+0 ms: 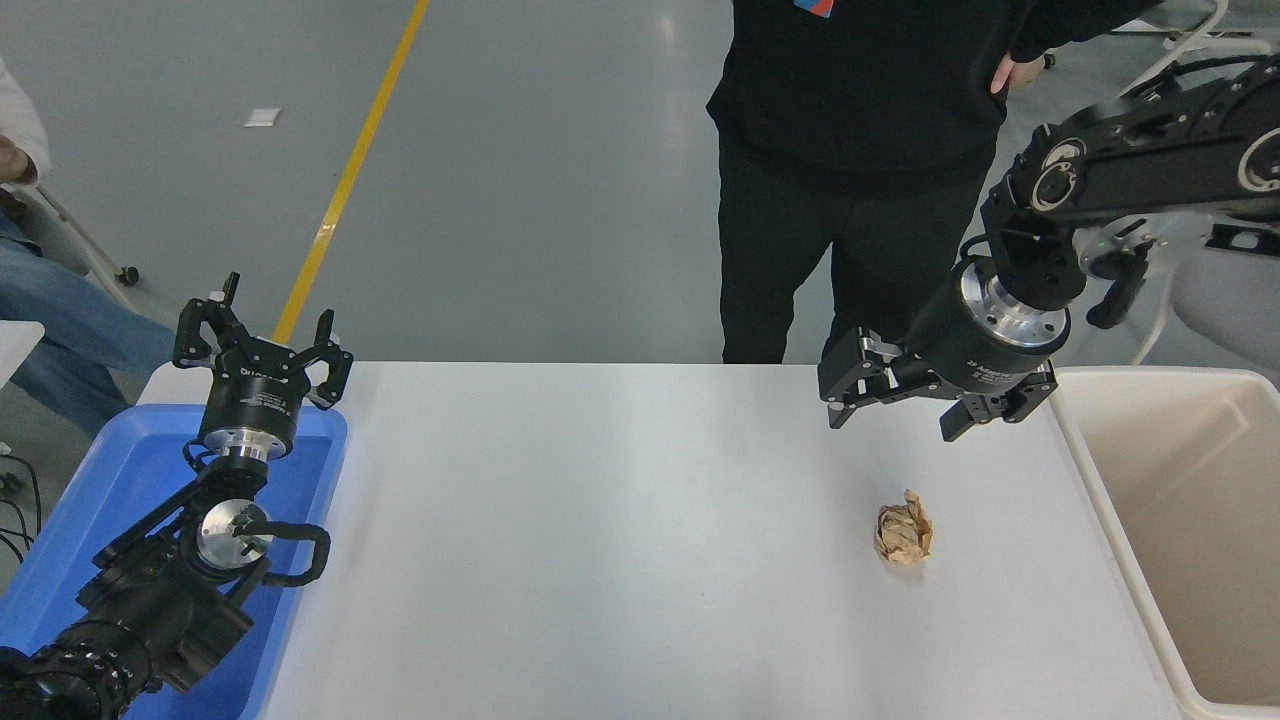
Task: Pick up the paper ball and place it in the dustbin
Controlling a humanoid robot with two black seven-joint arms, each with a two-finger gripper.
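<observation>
On the white table point(600, 560), the crumpled tan-brown kraft paper ball point(903, 534) lies loose below the right gripper point(890, 415), whose empty jaws spread wide, seemingly for straddling it.

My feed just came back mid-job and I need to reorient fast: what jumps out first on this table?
The paper ball lies alone on the white table, right of centre, with the open right gripper hovering above and beyond it. The beige dustbin stands at the right edge; the left gripper is parked open over the blue tray. A person in black stands at the far side.
</observation>
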